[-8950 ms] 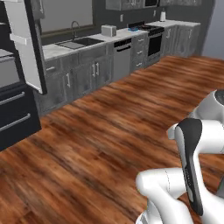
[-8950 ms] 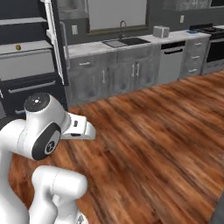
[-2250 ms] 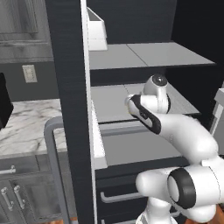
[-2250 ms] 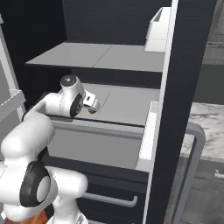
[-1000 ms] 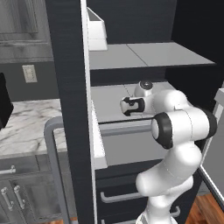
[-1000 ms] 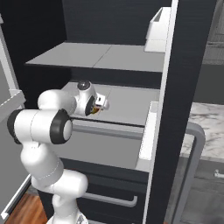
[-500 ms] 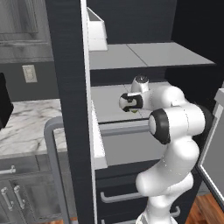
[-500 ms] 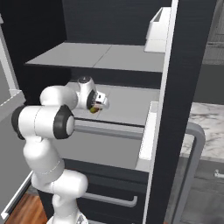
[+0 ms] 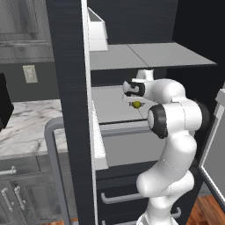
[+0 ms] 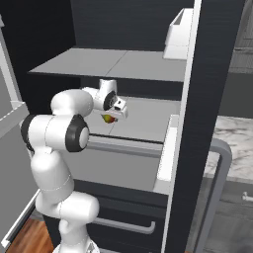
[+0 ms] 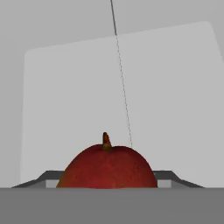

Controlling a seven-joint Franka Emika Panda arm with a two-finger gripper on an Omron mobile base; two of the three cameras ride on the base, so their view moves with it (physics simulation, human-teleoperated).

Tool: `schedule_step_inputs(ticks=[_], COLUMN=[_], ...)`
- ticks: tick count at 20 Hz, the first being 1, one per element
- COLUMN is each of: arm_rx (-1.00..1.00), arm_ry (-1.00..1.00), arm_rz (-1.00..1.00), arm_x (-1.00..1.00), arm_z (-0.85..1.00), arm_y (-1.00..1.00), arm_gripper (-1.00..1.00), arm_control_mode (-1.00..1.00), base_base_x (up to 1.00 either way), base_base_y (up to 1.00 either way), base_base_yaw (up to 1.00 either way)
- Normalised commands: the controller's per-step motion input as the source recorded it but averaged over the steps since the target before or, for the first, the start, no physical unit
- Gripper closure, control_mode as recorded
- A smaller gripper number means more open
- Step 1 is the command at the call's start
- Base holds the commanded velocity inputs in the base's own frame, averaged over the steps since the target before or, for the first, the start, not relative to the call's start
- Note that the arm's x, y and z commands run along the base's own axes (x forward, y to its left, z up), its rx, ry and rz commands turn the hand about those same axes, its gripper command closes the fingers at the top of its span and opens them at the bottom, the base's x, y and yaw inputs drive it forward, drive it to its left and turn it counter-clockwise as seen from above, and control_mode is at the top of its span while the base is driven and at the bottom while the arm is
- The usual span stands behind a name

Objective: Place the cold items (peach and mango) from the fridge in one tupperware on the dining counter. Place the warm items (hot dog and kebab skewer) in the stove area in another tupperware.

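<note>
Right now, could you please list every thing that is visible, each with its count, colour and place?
fruit: one, red with a yellow-green side and a short stem, held just above the lower fridge shelf, between the pincer's fingers.
fridge shelves: two, grey, one above the other inside the dark fridge.
door bins: more than one, white, high and low on the open fridge door.
fridge drawers: dark, with grey handles, below the shelves.
counter: one, white marble, beside the fridge.
wall outlet: one, pale, above the counter.
pincer: one, white with dark fingers, closed around the fruit.

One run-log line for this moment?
phase: lift | gripper: closed around fruit | fruit: red, stemmed, held above fridge shelf | lifted: yes, slightly
</note>
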Motion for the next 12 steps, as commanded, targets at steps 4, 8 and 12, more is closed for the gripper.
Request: schedule_step_inputs(ticks=[4, 8, 12], arm_rx=[0.5, 0.49, 0.34], arm_ry=[-0.68, -0.67, -0.44], arm_rz=[-0.1, -0.06, 0.0], arm_x=[-0.85, -0.79, -0.95], arm_z=[-0.02, 0.0, 0.54], arm_y=[-0.66, -0.55, -0.41], arm_gripper=[1.0, 1.0, 1.0], arm_control_mode=[-1.0, -1.0, -1.0], base_base_x=[0.0, 0.0, 0.0], base_base_y=[0.0, 0.0, 0.0], base_base_yaw=[0.0, 0.0, 0.0])
